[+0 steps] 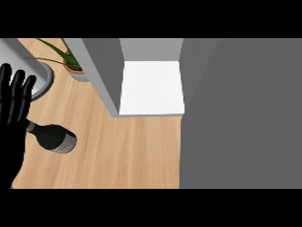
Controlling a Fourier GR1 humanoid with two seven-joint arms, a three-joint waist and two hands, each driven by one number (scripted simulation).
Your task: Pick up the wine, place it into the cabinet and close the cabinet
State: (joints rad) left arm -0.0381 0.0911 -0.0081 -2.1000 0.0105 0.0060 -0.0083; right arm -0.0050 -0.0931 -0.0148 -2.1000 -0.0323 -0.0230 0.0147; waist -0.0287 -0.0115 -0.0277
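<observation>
At left edge, left hand wide open, fingers straight, holding nothing, just beside wine. Risk: stray nudge shoves wine away before grasp; cabinet far right.

A home kitchen: a pale wooden counter carries a grey cabinet at twelve o'clock, open onto a white shelf, a potted plant towards eleven o'clock and a dark wine bottle at nine o'clock.
</observation>
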